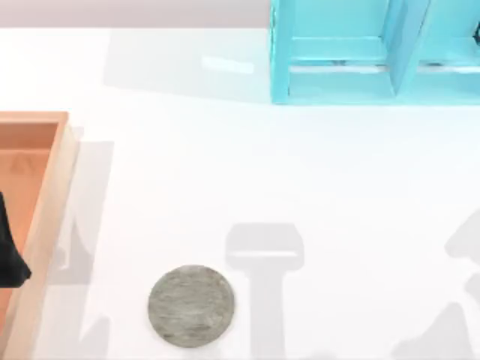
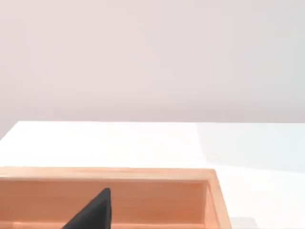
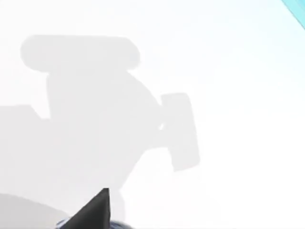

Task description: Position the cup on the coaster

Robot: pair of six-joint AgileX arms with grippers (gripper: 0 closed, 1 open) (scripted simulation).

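The coaster (image 1: 191,306) is a flat round grey mottled disc lying bare on the white table near the front, left of centre. My left gripper (image 1: 9,259) is a black shape at the left edge, over the wooden tray; its black tip (image 2: 95,212) also appears against the tray's inner wall. A black tip of my right gripper (image 3: 95,210) hangs above the white table. A thin bluish sliver (image 3: 119,224) sits beside it at the picture's edge; I cannot tell whether it is the cup.
A light wooden tray (image 1: 46,217) runs along the table's left side. A cyan open shelf unit (image 1: 337,52) stands at the back right. Grey arm shadows fall on the white tabletop (image 1: 262,251) right of the coaster.
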